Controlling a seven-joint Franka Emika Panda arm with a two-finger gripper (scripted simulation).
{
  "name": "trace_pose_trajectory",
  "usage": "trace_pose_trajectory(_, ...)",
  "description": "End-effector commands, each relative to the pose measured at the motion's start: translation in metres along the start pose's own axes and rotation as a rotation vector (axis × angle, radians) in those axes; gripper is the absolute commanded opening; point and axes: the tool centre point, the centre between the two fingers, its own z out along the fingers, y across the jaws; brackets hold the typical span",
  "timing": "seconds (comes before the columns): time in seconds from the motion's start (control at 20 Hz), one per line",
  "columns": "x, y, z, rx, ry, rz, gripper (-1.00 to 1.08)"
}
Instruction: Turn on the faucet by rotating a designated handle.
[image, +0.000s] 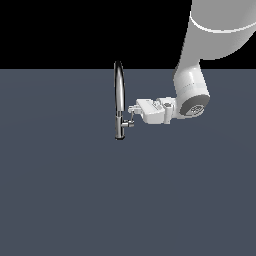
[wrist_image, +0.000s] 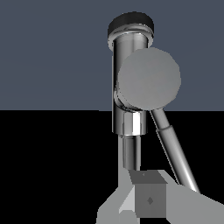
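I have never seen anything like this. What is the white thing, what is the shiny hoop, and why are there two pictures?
These are renders from a computer simulation, not photographs. The white thing is a robot arm. Its gripper, a two-fingered clamp, reaches sideways to the faucet, the shiny hoop standing on a plain grey surface. One picture comes from a camera off the arm. The other comes from a camera on the wrist, close to the faucet's body, where the handle shows as a thin chrome rod. The gripper is at the handle; whether it grips it, I cannot tell.
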Motion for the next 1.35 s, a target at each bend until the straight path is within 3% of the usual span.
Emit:
trace_pose_trajectory(0.0, 0.002, 0.005, -0.001, 0.000, 0.000, 0.001, -1.00)
trace_pose_trajectory(0.75, 0.023, 0.049, -0.006, 0.003, 0.002, 0.001, -1.00)
trace_pose_trajectory(0.85, 0.011, 0.039, 0.002, -0.007, -0.002, -0.019, -1.00)
trace_pose_trajectory(1.3, 0.069, 0.061, -0.006, 0.003, 0.002, 0.000, -1.00)
